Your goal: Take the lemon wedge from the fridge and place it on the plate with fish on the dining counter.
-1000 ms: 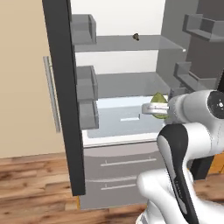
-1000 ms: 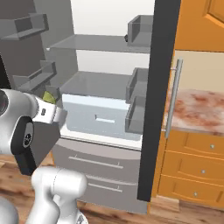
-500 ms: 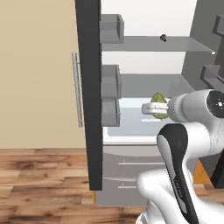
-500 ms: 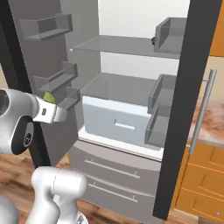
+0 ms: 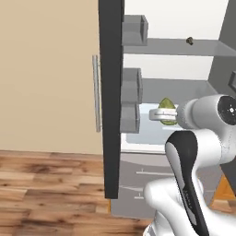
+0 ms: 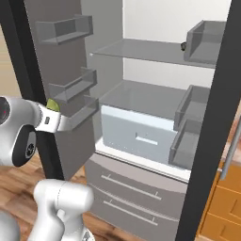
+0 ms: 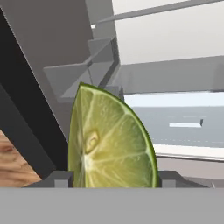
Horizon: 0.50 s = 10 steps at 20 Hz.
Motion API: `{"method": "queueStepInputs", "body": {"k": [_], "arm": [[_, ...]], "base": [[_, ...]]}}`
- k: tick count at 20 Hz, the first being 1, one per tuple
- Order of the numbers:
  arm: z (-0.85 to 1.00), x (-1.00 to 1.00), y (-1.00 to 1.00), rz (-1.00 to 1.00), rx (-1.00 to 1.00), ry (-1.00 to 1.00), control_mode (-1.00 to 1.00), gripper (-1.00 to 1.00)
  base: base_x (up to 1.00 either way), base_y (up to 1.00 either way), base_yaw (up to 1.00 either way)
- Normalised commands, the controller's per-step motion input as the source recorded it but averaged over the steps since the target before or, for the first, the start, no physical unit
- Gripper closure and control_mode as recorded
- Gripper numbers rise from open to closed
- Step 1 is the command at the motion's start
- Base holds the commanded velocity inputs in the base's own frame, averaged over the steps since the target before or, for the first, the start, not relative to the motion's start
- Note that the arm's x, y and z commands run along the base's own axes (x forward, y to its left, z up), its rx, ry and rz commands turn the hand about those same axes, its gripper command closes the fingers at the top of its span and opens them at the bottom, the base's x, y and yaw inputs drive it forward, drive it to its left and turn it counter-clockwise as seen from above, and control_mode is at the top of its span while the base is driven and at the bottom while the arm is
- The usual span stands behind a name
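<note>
My gripper (image 5: pixel 162 115) is shut on the lemon wedge (image 5: pixel 167 104), a yellow-green slice held in front of the open fridge (image 5: pixel 111 92) at the height of its lower shelf. From the right side the lemon wedge (image 6: pixel 52 104) peeks above the gripper (image 6: pixel 55 121), next to the left door's bins. In the hand view the lemon wedge (image 7: pixel 109 140) stands on edge between the two fingertips (image 7: pixel 61 179), cut face toward the camera. The plate with fish and the dining counter are out of view.
The fridge's dark door edge (image 6: pixel 207 141) stands close on the right, its left door with bins (image 6: pixel 70 89) just beside my hand. A small dark lump (image 5: pixel 189 41) sits on the top shelf. Two bottom drawers (image 6: pixel 127 193), an orange cabinet (image 6: pixel 221 202) and the wooden floor (image 5: pixel 46 184) lie around.
The whole picture has shifted: the base has moved, so the fridge slides right in both base views. The wedge stays in the shut gripper.
</note>
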Motion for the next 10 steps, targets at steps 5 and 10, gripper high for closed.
{"method": "queueStepInputs", "body": {"k": [5,10], "arm": [[0.0,0.0,0.0,0.0,0.0,0.0,1.0,1.0],[0.0,0.0,0.0,0.0,0.0,0.0,1.0,1.0]], "base": [[-0.65,-0.03,0.69],[-0.39,-0.05,0.73]]}}
